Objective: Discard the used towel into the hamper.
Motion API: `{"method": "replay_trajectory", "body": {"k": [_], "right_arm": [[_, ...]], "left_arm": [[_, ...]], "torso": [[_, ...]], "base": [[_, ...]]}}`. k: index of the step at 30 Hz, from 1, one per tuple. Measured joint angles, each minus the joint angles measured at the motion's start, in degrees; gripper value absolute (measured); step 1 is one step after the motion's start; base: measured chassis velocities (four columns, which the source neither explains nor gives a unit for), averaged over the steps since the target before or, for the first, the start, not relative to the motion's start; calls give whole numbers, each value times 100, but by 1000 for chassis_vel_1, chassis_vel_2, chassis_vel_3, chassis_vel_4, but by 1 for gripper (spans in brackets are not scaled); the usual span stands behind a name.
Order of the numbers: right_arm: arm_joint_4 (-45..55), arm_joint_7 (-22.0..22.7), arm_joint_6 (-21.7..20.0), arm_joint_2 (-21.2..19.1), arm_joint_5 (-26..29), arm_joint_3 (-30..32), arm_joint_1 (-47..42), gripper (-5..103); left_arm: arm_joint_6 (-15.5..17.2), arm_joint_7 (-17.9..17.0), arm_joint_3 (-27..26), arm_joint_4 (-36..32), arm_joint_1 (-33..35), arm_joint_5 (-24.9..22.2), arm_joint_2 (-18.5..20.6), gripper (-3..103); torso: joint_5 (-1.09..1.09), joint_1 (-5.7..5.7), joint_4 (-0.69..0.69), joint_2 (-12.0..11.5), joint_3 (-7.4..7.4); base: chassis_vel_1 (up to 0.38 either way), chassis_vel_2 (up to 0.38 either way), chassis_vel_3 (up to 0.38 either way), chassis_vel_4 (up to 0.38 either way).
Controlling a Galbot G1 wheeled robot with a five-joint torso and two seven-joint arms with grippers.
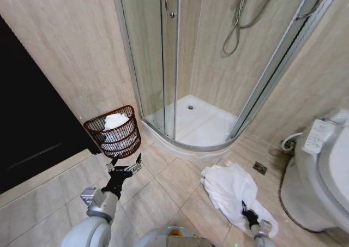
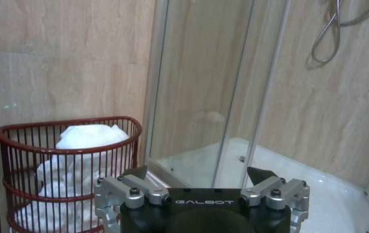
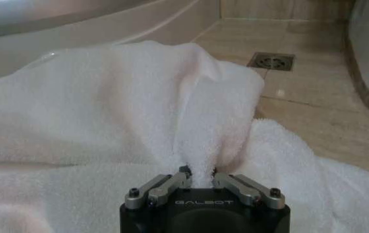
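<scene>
**A:** Where does the used towel lie, and why is the right gripper down there?

**B:** The towel sits crumpled on the floor tiles, between the shower tray and the toilet, close to the floor drain. The right gripper is low at the towel's near edge. In the right wrist view its fingers are drawn narrow onto a raised ridge of terry cloth, so it holds a pinched fold of the towel. Pinching a ridge likely gives a surer hold than clawing at flat cloth.

**A:** And the hamper?

**B:** It stands against the wall, just beside the shower door, well apart from the towel. White laundry already lies in it, heaped toward the rim, but the mouth is open at the top.

**A:** What is the left gripper doing?

**B:** It hovers above the tiles in front of the hamper, jaws spread wide and holding nothing. The left wrist view looks at the shower's glass door, with the hamper off to the left, so the arm seems parked out of the way.

**A:** How far along is the job?

**B:** Early, by the look of it: the towel is gripped but rests on the floor, and the carry to the hamper is not yet done.
</scene>
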Motion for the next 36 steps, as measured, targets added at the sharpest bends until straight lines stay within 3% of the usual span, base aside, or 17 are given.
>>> {"method": "replay_trajectory", "body": {"k": [4,10,14,23,27,36], "right_arm": [[149,-38,83,20,-83,9,-99,6],[868,30,1311,106,-862,196,-433,6],[1247,165,1562,72,-948,277,-600,6],[2787,310,1708,-56,-619,426,-1239,6],[3931,366,1613,-119,-279,525,-1656,6],[5642,382,1382,-60,-171,915,-2142,6]], "left_arm": [[0,0,0,0,0,0,0,100],[0,0,0,0,0,0,0,100],[0,0,0,0,0,0,0,100],[0,0,0,0,0,0,0,100],[0,0,0,0,0,0,0,100],[0,0,0,0,0,0,0,100]], "torso": [[0,0,-1,0,0],[0,0,0,0,0],[1,0,0,0,0],[0,0,0,0,0],[0,0,-1,0,0],[-1,0,-1,0,0]], "base": [[0,0,0,0],[0,0,0,0],[0,0,0,0],[0,0,0,0],[0,0,0,0],[0,0,0,0]]}}
